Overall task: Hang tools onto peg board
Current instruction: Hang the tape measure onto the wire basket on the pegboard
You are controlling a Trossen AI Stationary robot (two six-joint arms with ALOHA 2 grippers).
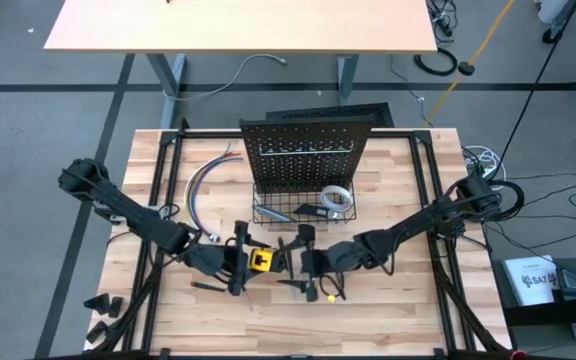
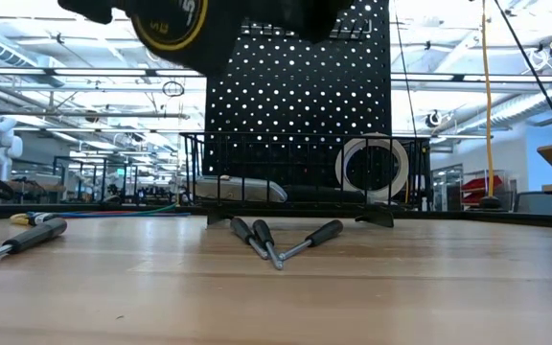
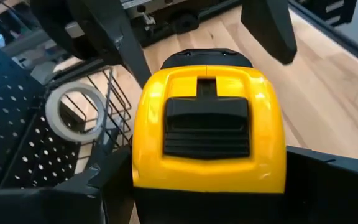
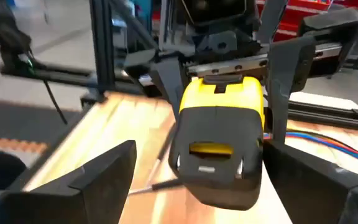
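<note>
Standing upright at the far middle of the desk [image 1: 388, 290], the peg board [image 1: 303, 155] carries a wire basket [image 1: 303, 212] along its foot, and that basket already holds the white tape roll [image 1: 336, 197] and the grey-blue utility knife [image 2: 242, 189]. Nearer the front edge, both arms meet over the middle of the desk. The left tool [image 1: 240, 262] grips the tape measure [image 1: 260, 261] across its yellow-and-black body, lifted clear of the wood. The right tool [image 1: 303, 262] faces it from just beside, fingers spread wide around the case without pinching it, judging from the right wrist view. So the left arm has the load; the basket lies off to its left, with the tape roll in it. I judge the next move is a pass to the right tool. 3 screwdrivers [image 2: 268, 241] lie crossed on the desk before the basket, and another screwdriver handle [image 2: 34, 233] lies off to the side
</note>
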